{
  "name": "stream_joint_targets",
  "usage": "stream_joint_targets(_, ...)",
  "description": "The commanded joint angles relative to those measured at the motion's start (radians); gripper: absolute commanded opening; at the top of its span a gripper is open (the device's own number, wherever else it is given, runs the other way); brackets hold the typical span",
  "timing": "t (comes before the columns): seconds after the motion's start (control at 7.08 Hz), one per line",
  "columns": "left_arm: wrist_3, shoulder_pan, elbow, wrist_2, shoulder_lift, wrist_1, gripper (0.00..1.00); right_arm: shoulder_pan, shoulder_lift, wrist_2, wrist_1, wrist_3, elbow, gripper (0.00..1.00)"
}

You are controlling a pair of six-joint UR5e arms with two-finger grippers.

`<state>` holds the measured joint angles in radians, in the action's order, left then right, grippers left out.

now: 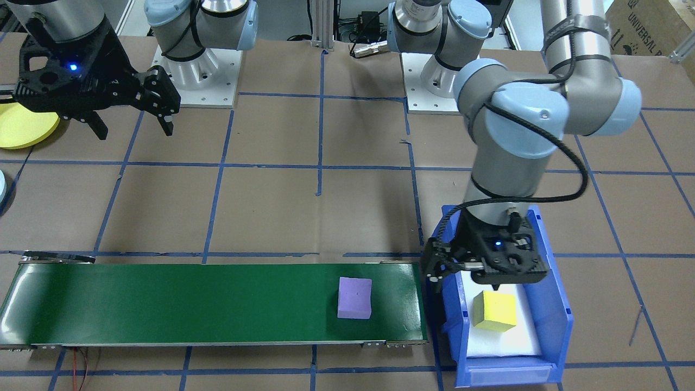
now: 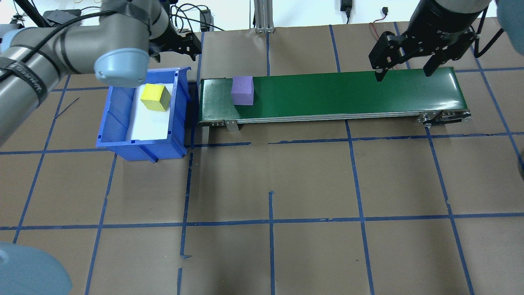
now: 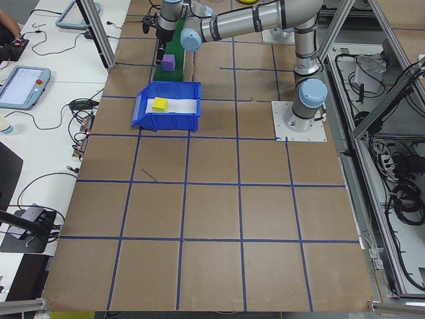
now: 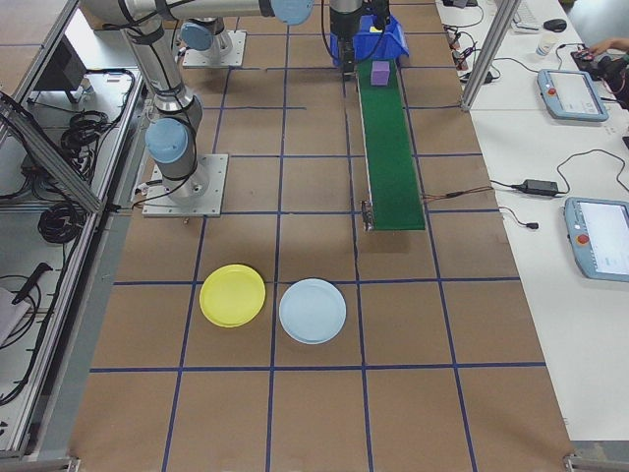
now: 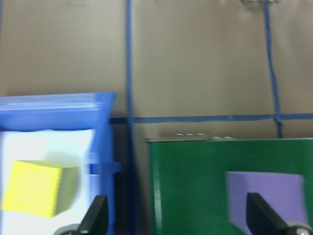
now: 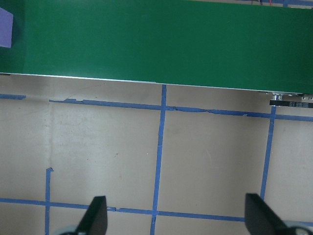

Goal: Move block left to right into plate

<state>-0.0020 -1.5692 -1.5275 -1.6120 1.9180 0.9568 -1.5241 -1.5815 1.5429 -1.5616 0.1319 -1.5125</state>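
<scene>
Brown papered table [image 2: 286,180], blue tape grid. Purple block [image 2: 242,90] on green belt [image 2: 348,92], just right of spread, empty left gripper [image 5: 176,218]. Right gripper [image 2: 403,73] spread, empty, far along belt.

The left gripper [image 1: 478,271] hangs with its fingers spread above the far wall of the blue bin [image 1: 559,320]. Below it, the yellow block [image 1: 494,310] is open from above, with the bin's walls flanking it on both sides. Just beside the gripper, the purple block [image 1: 354,297] sits alone on the green conveyor [image 1: 163,304], nothing over it. The right gripper [image 2: 405,67], fingers apart, hovers above the conveyor's other end, the belt beneath it bare. The yellow plate [image 4: 232,295] and pale blue plate [image 4: 313,311] lie uncovered, well apart from both.
</scene>
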Motion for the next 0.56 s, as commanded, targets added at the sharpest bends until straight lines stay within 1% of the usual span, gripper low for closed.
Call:
stream_joint_targets(0.0, 0.155, 0.115, -0.016, 0.001, 0.015, 0.037, 1.00, 0.002, 0.000, 0.002, 0.000, 0.000, 0.000, 1.00)
stream_joint_targets(0.14, 0.172, 0.138, -0.026, 0.001, 0.047, 0.031, 1.00, 0.002, 0.000, 0.002, 0.000, 0.000, 0.000, 1.00)
stream_joint_targets(0.28, 0.257, 0.149, -0.026, -0.002, 0.085, 0.022, 1.00, 0.002, 0.000, 0.003, 0.000, 0.000, 0.000, 1.00)
stream_joint_targets(0.42, 0.296, 0.153, -0.031, 0.000, 0.122, -0.004, 1.00, 0.002, 0.000, 0.003, 0.000, 0.000, 0.000, 1.00)
